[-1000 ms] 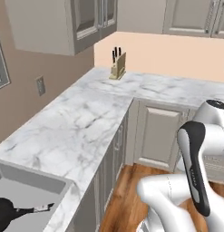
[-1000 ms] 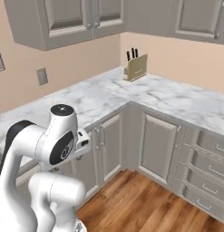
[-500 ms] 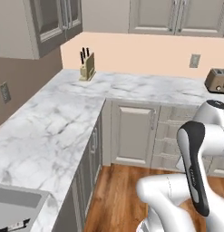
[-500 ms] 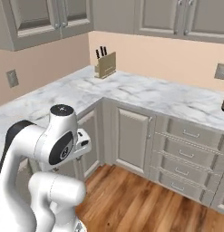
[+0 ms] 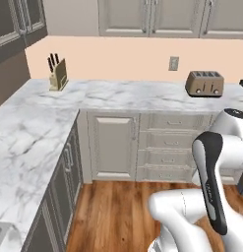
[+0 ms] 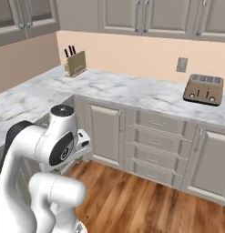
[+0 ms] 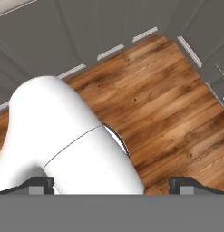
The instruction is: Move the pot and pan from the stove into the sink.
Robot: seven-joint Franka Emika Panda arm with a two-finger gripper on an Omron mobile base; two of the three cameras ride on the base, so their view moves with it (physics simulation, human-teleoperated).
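The pot and the pan are out of view. A dark edge of the stove shows at the right edge of the left base view. A pale sliver of the sink (image 5: 0,230) shows at the bottom left corner of the left base view. My gripper (image 7: 113,185) points down at the wooden floor (image 7: 168,113) and grey cabinet fronts. Its two dark fingertips (image 7: 40,184) stand far apart at the bottom of the hand view, open, with nothing between them. The white arm (image 5: 211,192) is folded close over the base (image 6: 54,141).
An L-shaped white marble counter (image 5: 123,93) runs along the left and back walls. A knife block (image 5: 56,74) stands in the corner and a toaster (image 5: 205,83) sits farther right. Grey cabinets and drawers (image 6: 155,136) sit below, with wood floor (image 5: 118,206) in front.
The whole picture has slid left as the base turns right. The sink has dropped out at the lower left and the toaster has come into view. The arm holds its pose.
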